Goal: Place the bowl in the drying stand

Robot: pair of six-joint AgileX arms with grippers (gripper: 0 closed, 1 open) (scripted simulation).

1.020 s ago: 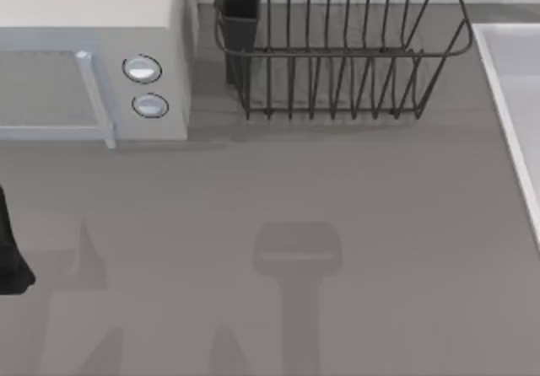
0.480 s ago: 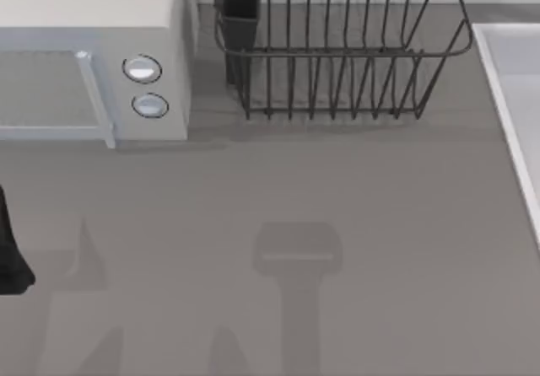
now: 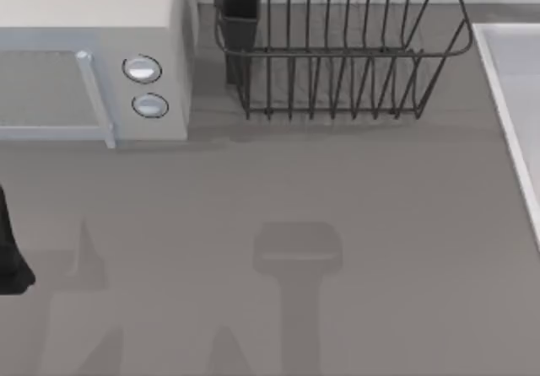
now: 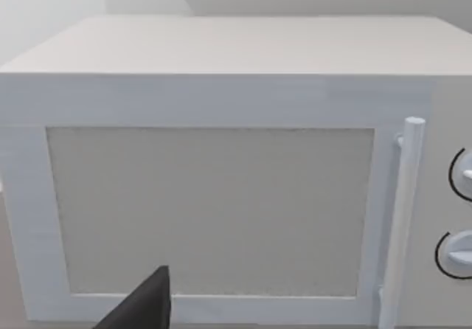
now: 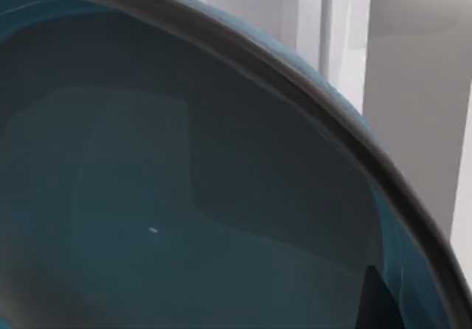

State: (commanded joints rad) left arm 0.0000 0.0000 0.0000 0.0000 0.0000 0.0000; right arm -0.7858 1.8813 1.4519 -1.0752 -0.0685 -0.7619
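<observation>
The bowl (image 5: 184,196) is teal blue with a dark rim, and the right wrist view looks into its hollow from very close. A dark piece of my right gripper (image 5: 376,303) shows against the bowl's inner wall near the rim. The drying stand (image 3: 337,56), a dark wire rack with upright tines and a dark utensil cup (image 3: 240,5) at its left corner, stands at the back of the table. My left gripper (image 4: 147,307) is parked at the table's left edge, facing the microwave door (image 4: 210,211).
A white microwave (image 3: 93,56) with two round knobs (image 3: 142,69) stands at the back left, close beside the rack. A pale raised tray or basin edge (image 3: 510,115) runs along the right side. Shadows lie across the grey tabletop (image 3: 295,258).
</observation>
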